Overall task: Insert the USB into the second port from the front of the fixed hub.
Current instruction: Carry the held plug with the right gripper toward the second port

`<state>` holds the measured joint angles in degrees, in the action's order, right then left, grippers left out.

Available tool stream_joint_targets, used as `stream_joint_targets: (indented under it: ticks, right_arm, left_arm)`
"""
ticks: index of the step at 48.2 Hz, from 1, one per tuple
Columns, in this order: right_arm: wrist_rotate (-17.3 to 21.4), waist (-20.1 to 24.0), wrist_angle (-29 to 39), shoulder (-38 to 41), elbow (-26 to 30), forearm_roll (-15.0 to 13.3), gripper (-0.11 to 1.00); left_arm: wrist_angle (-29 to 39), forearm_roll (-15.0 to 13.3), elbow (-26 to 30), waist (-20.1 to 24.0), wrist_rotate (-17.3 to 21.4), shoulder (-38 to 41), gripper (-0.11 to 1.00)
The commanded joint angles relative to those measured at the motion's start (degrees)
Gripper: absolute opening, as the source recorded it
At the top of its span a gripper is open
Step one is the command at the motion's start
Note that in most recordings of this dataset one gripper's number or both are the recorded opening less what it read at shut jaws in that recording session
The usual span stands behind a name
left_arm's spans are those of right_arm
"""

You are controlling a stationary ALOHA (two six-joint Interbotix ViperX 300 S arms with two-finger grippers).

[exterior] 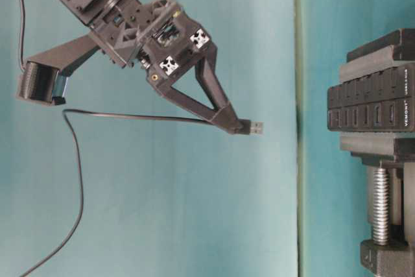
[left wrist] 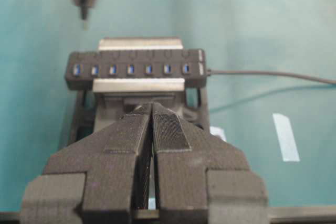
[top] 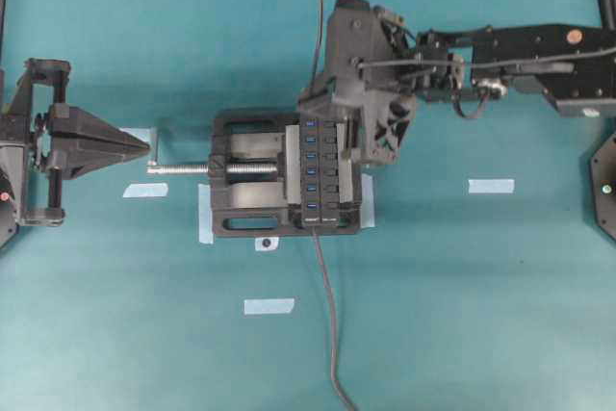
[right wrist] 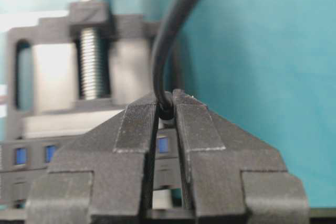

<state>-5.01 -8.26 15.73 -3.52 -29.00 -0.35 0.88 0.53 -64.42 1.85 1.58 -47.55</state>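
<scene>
Carrying: right claw [exterior: 241, 126] clenched on USB [exterior: 257, 127], above hub [top: 321, 172]
Left claw [left wrist: 152, 129]: clenched, nothing held
Next: align with port 2, descend

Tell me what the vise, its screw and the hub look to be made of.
The vise: probably matte black plastic, with a dull grainy surface; its jaw faces look like bare brushed metal. The screw: shiny silver threaded metal. The fixed hub: smooth black plastic, slight sheen, with blue port inserts.
</scene>
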Motion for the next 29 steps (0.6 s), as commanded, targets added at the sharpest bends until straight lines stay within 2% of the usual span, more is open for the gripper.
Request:
stream_joint_targets:
  ticks: [1, 29]
  right_arm:
    - [1.3, 1.3, -0.3, -1.8, 0.5, 0.0, 0.07]
    - [6.9, 5.9, -0.2, -0.3, -0.3, 0.1, 0.07]
  left_arm:
    - [-0.5, 0.1, 0.8, 0.2, -0.1, 0.2, 0.0]
    - [-0.5, 0.2, 0.4, 0.1, -0.1, 0.2, 0.0]
